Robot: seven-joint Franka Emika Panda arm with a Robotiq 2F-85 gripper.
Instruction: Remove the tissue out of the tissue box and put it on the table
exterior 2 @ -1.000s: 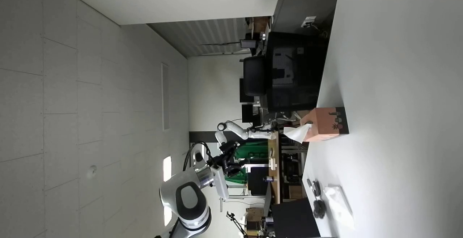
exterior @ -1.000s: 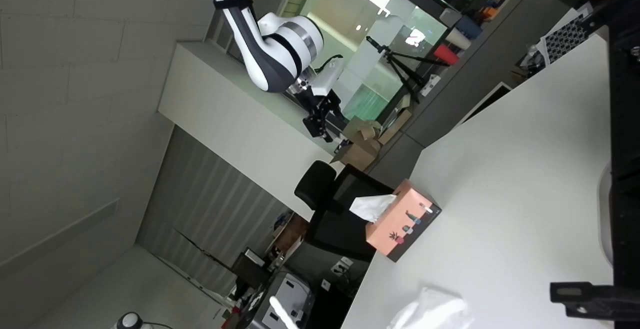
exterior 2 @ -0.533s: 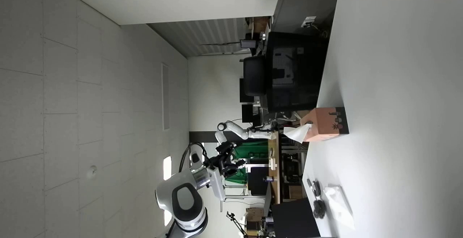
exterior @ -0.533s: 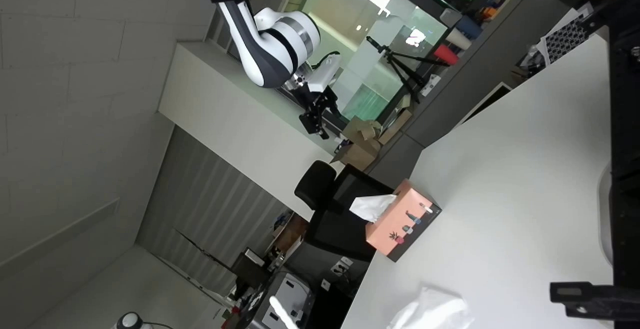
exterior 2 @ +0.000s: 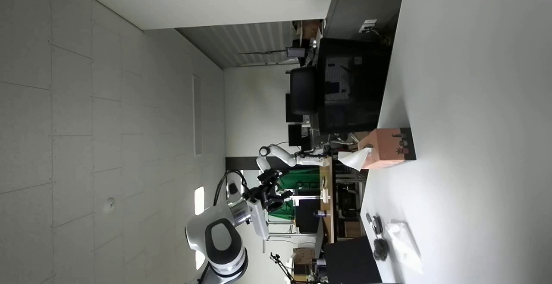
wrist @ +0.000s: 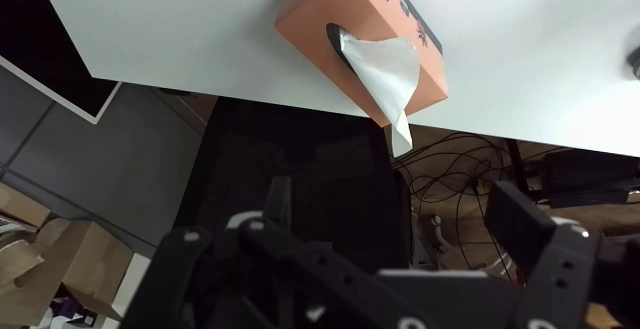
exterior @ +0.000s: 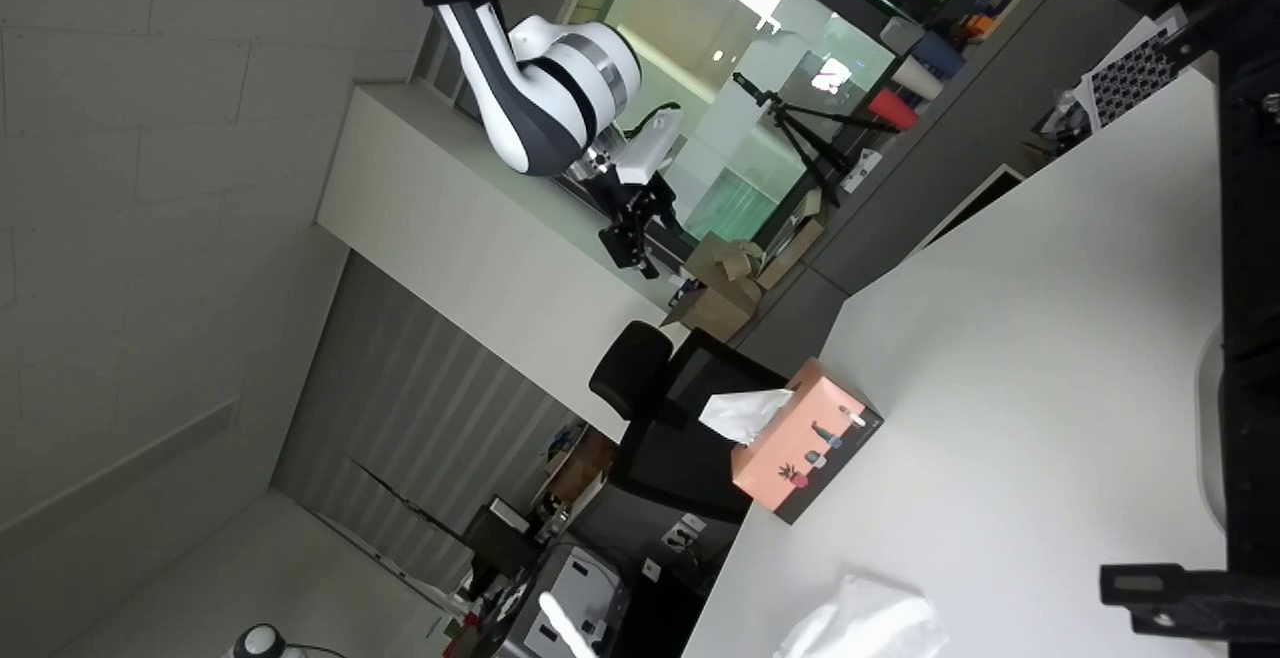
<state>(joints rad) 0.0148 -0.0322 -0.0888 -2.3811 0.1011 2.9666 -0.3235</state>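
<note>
One tissue (wrist: 387, 71) apart from gripper (wrist: 394, 204), seemingly lower

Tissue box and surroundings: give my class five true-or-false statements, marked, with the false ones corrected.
1. A white tissue sticks out of the tissue box. True.
2. The jaws are shut on the tissue. False: they stand open, away from it.
3. The tissue box stands on the white table. True.
4. The tissue box is green. False: it is orange-pink with a dark lower band.
5. A black chair stands beside the table. True.
</note>
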